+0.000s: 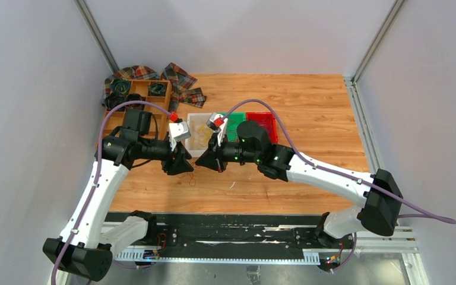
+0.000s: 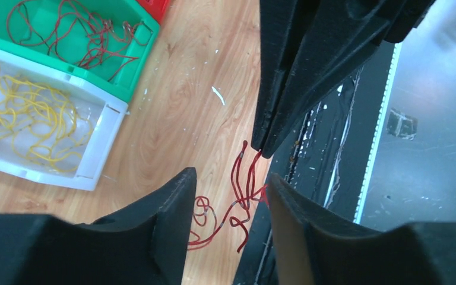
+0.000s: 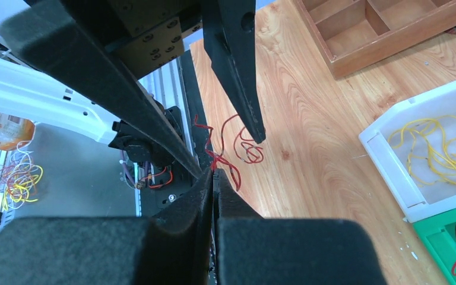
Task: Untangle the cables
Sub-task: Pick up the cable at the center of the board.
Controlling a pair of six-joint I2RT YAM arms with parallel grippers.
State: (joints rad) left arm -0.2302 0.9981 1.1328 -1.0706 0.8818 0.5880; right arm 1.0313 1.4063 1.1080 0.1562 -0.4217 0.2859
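Left pincer (image 2: 228, 178) stands half spread, its fingers (image 2: 172, 205) flanking a small tangle of red cables (image 2: 237, 199) over the tabletop (image 2: 190, 89) — the right pincer (image 3: 214, 173) is clamped on their upper ends. Farther off at ten o'clock, yellow cables (image 2: 29, 113) lie in a white bin (image 2: 104, 136).

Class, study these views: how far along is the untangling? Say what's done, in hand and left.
Done: yellow wires lie in the white bin, some red ones in the green bin. In hand: the right gripper pinches a looped red clump; the left gripper stands open around it. Left: separating those strands.
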